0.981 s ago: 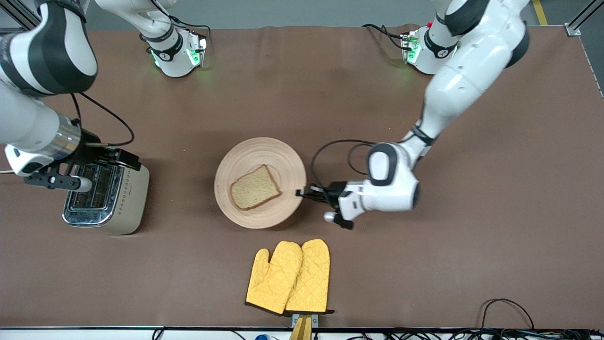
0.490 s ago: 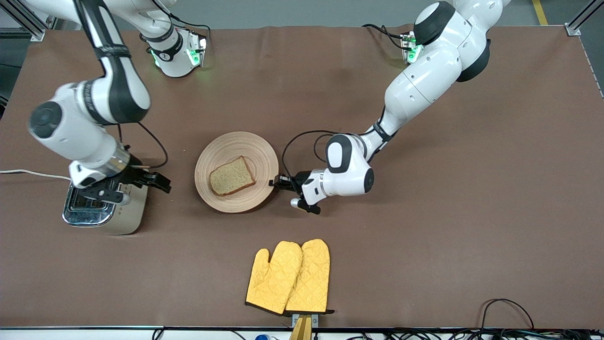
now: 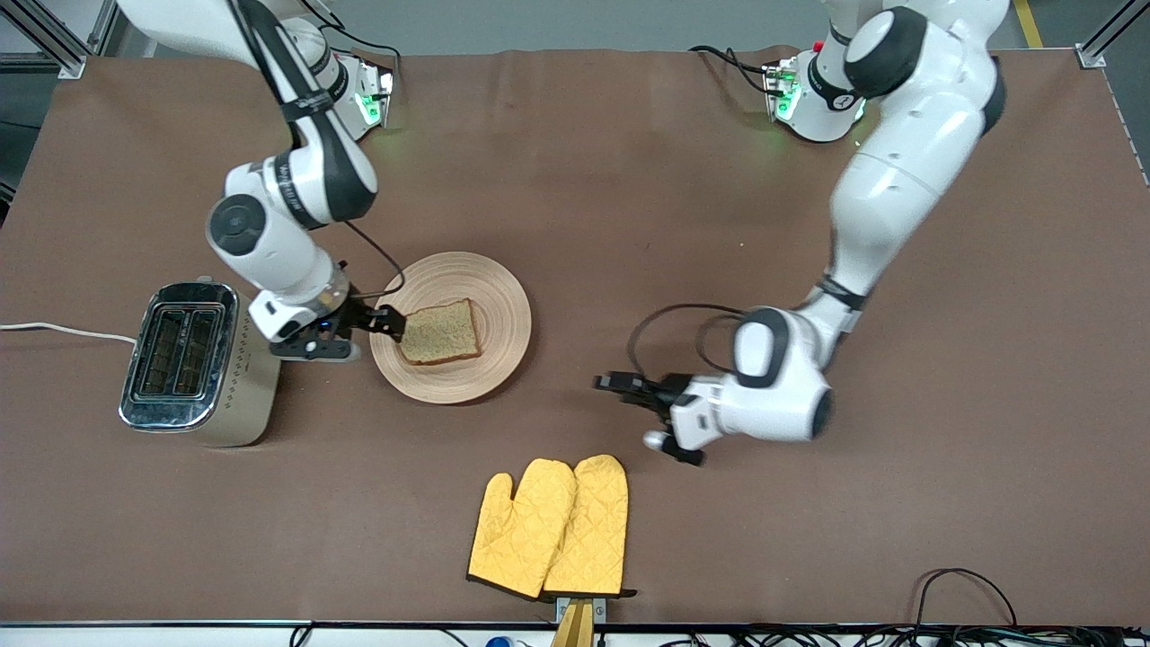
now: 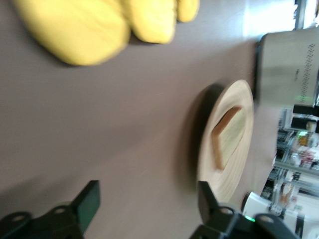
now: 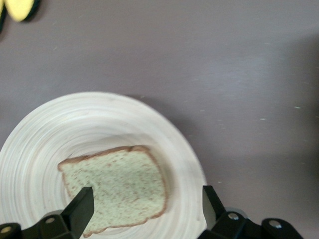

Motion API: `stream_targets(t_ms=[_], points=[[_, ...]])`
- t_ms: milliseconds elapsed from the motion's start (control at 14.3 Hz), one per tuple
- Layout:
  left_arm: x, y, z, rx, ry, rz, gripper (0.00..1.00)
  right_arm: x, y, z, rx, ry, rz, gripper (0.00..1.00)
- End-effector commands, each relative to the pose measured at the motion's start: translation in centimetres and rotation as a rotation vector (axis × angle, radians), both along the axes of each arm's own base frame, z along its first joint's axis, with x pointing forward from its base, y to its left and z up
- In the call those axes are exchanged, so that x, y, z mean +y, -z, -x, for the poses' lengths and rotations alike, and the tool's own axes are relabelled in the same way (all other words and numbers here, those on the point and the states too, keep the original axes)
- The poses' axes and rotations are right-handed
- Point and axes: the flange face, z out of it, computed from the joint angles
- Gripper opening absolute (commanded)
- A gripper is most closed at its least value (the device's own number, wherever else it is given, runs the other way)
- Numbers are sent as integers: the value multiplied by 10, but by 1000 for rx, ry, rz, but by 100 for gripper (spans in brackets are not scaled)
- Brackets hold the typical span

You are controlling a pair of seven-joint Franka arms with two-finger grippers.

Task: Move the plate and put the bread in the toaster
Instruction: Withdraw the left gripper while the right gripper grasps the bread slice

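Observation:
The wooden plate [image 3: 499,334] lies mid-table beside the beige toaster [image 3: 190,361], with the bread [image 3: 440,331] lying flat on it. My right gripper [image 3: 393,322] is open, low over the plate's rim at the toaster's end. In the right wrist view the fingers [image 5: 82,211] straddle the bread [image 5: 117,186] on the plate [image 5: 50,129]. My left gripper [image 3: 606,384] is open and empty, low over bare table toward the left arm's end from the plate. In the left wrist view it [image 4: 148,199] faces the plate [image 4: 238,99], bread [image 4: 227,137] and toaster [image 4: 291,67].
A pair of yellow oven mitts [image 3: 552,526] lies nearer to the front camera than the plate, also in the left wrist view [image 4: 99,25]. The toaster's white cord [image 3: 63,331] runs off the table at the right arm's end. Brown cloth covers the table.
The left gripper slid the plate toward the toaster, then let go and drew back toward the left arm's end. The right gripper moved from over the toaster to the plate's rim.

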Motion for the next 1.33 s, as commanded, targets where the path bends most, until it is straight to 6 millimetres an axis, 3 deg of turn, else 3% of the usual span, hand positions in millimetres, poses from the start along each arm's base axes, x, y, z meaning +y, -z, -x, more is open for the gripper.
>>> stream_targets(t_ms=[0,140,280,350,631,911,981,1051,1261], points=[[80,-28,-22,-27,76,-49,100,7,11,5,-9,-28,21,72],[128,-45,-31,-123,175,-123,100,1,25,10,0,-23,28,67],[168,-82,-39,-232,236,-280,100,-7,45,12,-1,-15,30,66],[176,-107,-39,-273,272,-363,100,-10,52,11,7,-14,35,65],[195,-254,-25,-448,268,-610,100,-10,69,12,23,-23,47,58],[201,-370,26,-394,62,-736,100,-11,75,11,26,-20,47,50],[202,-395,38,-395,-5,-757,100,-11,76,11,29,-20,48,49],[201,-407,50,-381,-20,-765,100,-11,78,11,30,-20,49,48],[233,-435,75,-324,-119,-766,100,-10,82,11,26,-18,47,44]])
